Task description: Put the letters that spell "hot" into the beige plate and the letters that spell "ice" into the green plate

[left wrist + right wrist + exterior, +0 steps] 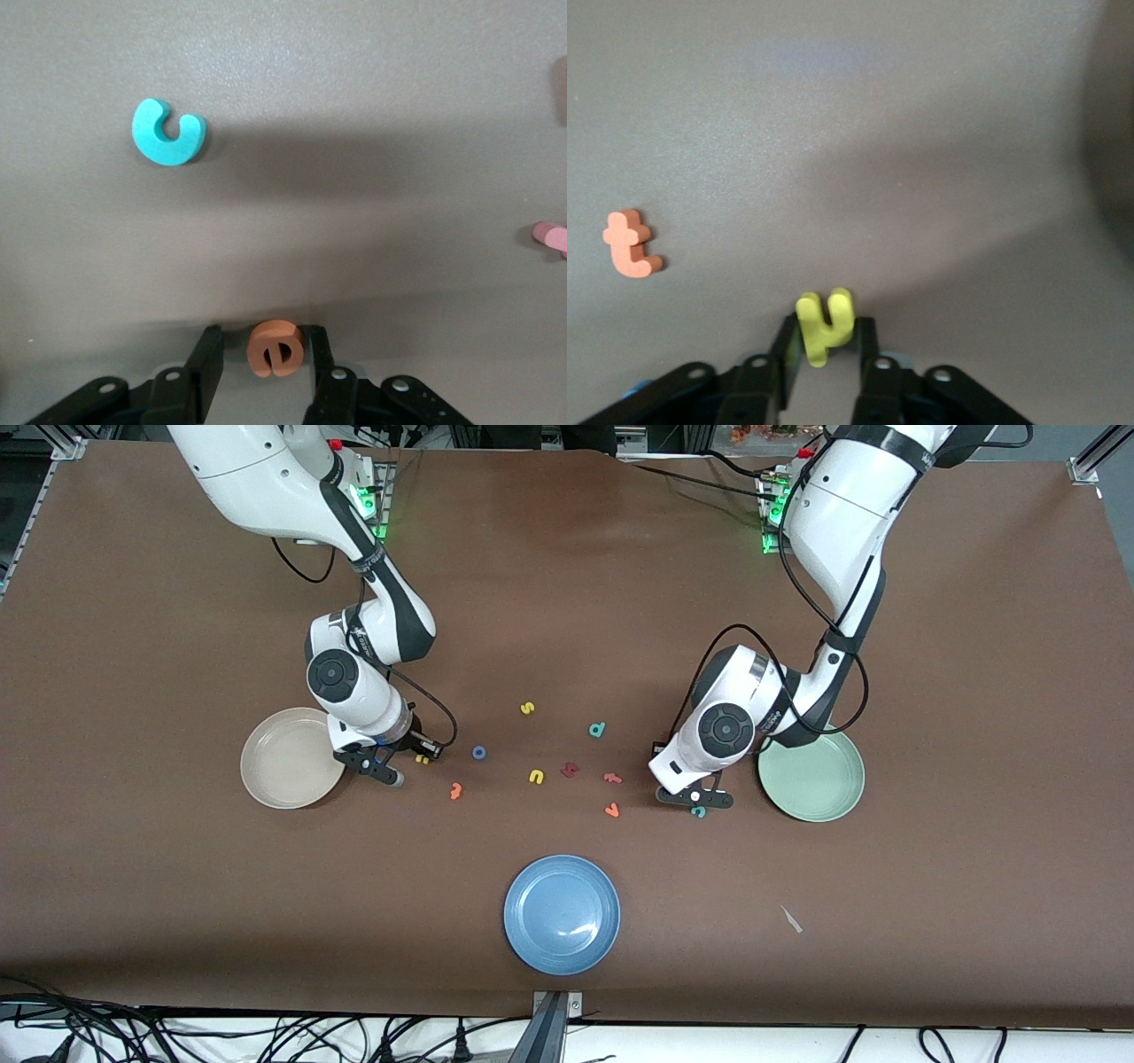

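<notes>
Two grips lined up, both plates bare.

- Right gripper (421,757) (824,341): low over the brown table (177,912), mid-frame in the front view, just beside the round cream-beige plate (283,766). Jaws closing on the small yellow foam h (824,326).
- Left gripper (695,797) (266,354): low over the table, mid-frame, near the round pale mint-green plate (819,779). Jaws part open around the small orange foam e (276,350) at the bottom centre of the left wrist view.
- Teal foam c (699,811) (168,133): flat on the table, just under the left gripper in the front view and clear of its fingers.
- Blue ring-shaped foam o (479,753): on the table at frame centre, near the right gripper.
- Orange foam t (456,790) (631,242): on the table, lower in frame than the o, apart from it.
- Small reddish foam i (612,778): on the table, between the loose cluster and the left gripper.
- Spares in the centre cluster:
  - yellow s (527,708), uppermost
  - teal d (598,730)
  - yellow u (536,777)
  - larger dark red letter (570,769), beside the u
  - orange v (611,810), lowest
- Round blue plate (562,914): lower centre of frame, nearest the front camera.
</notes>
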Tool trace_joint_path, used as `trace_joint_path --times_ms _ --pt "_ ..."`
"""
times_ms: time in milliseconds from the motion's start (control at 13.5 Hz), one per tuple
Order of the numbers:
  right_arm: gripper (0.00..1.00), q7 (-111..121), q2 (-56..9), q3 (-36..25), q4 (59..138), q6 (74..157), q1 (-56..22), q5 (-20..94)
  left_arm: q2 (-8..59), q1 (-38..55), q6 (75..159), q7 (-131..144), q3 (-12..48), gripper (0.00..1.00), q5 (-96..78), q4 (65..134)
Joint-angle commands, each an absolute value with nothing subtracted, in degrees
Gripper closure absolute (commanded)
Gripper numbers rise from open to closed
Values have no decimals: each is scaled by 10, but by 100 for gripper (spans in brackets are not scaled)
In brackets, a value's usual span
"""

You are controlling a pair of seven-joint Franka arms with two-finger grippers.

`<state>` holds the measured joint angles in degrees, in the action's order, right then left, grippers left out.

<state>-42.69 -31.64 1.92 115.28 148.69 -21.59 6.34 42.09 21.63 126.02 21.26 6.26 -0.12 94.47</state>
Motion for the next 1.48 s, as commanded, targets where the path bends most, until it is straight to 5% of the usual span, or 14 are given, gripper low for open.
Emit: trace_joint_path --times_ms 0,296,666,1406 --pt "87 -434 -336 23 1145 1498 -219 64 415 221 1267 217 59 54 -11 952" --pt "91 -464 -332 23 1127 1491 -221 62 415 221 1267 216 59 61 -11 953" --pt "93 -390 -302 -9 1084 1370 -219 40 415 221 1262 214 59 99 -10 951" --pt "94 92 -279 -145 1093 1320 -210 50 331 139 1163 67 43 94 -3 940"
